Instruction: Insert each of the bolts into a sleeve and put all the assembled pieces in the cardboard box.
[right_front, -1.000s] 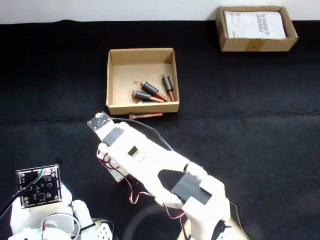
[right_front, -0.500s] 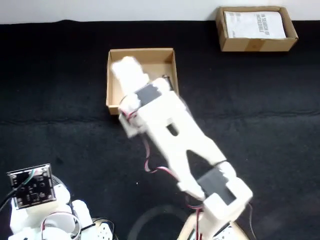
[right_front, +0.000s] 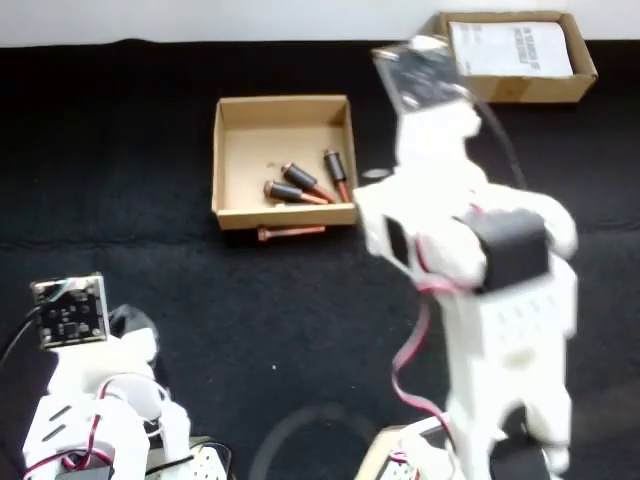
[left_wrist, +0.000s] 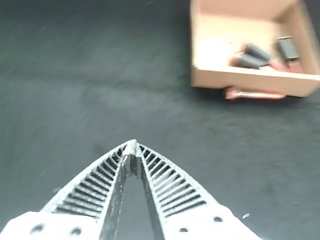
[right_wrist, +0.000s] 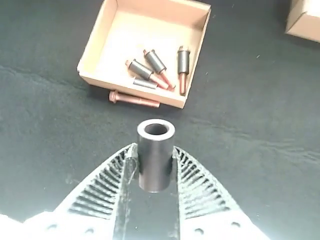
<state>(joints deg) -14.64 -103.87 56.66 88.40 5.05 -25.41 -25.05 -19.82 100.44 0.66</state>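
Right hand (right_wrist: 154, 148) swung right, seemingly gripping 1 sleeve (right_wrist: 156, 162)

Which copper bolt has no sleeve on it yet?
The bare bolt lying on the table just outside the cardboard box; the four inside wear dark sleeves.

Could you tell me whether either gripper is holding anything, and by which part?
The right gripper holds a sleeve by its side wall, open end showing; the left gripper holds nothing.

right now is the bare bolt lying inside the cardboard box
No, the bare bolt lies on the black table, just outside the near wall of the cardboard box.
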